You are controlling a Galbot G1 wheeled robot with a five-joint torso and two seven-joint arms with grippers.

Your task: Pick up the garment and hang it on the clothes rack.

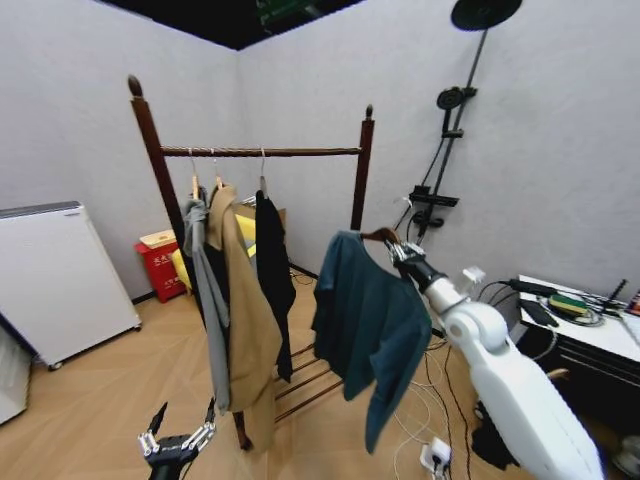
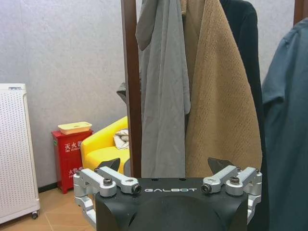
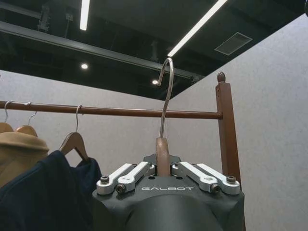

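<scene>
The garment (image 1: 365,320), a teal-blue top, hangs from a brown wooden hanger (image 3: 162,147) in the air, right of the clothes rack's (image 1: 262,152) right post. My right gripper (image 1: 397,248) is shut on the hanger's neck, also seen in the right wrist view as the gripper (image 3: 162,166). The metal hook (image 3: 166,89) stands up in front of the twisted bar (image 3: 110,111), not on it. My left gripper (image 1: 180,445) waits low by the rack's left post (image 2: 131,86), its gripper (image 2: 166,166) open and holding nothing. The garment's edge (image 2: 288,125) shows there too.
On the bar hang a grey garment (image 1: 208,300), a long tan coat (image 1: 248,320) and a black garment (image 1: 272,270). A white unit (image 1: 60,280), a red box (image 1: 160,265) and a yellow seat (image 2: 106,149) stand left. A shower fixture (image 1: 448,150), a cluttered table (image 1: 580,325) and floor cables (image 1: 425,410) lie right.
</scene>
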